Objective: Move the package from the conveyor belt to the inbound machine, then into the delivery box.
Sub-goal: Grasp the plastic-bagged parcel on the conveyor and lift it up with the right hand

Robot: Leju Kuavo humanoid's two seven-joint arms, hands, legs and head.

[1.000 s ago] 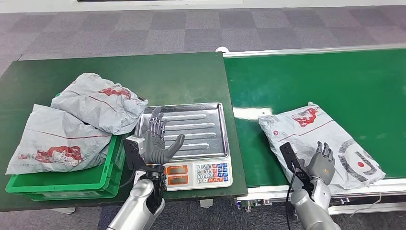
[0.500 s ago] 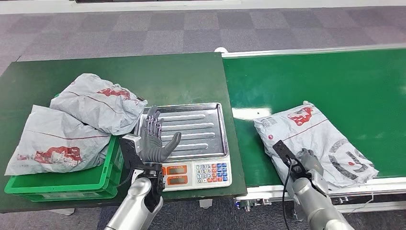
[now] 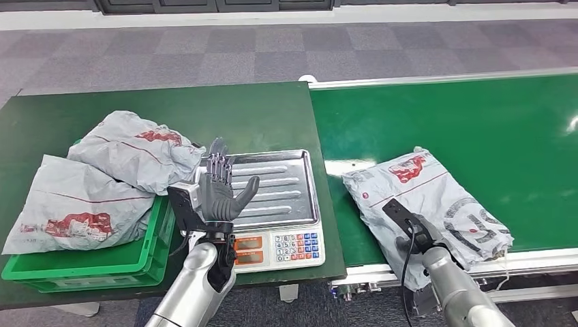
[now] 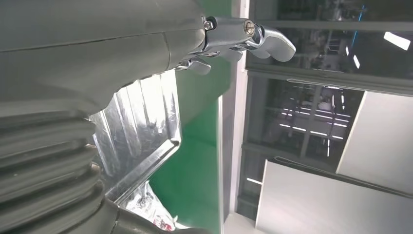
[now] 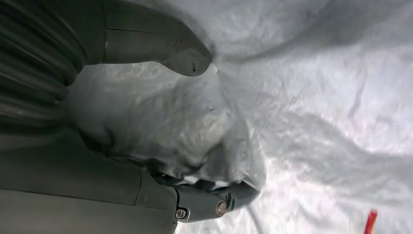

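One package point(image 3: 426, 201) lies on the belt point(image 3: 477, 122), its long side slanting away to your left. Your right hand point(image 3: 417, 234) pinches a fold at its near corner. The scale point(image 3: 276, 191) sits left of it, where your left hand point(image 3: 219, 194) hovers, fingers apart.

Very little can actually be read here. The scale point(image 3: 279, 245) has a keypad point(image 3: 298, 244) of white, blue and red keys whose markings are too small to make out, and beside it two orange-tinted displays point(image 3: 248, 249) whose digits cannot be told. The grey package point(image 3: 426, 197) on the conveyor belt point(image 3: 477, 129) carries a red printed logo and a dark round mark with a red dot, neither legible. The grey bags point(image 3: 102, 180) over the green crate point(image 3: 88, 262) bear similar red print, also unreadable.
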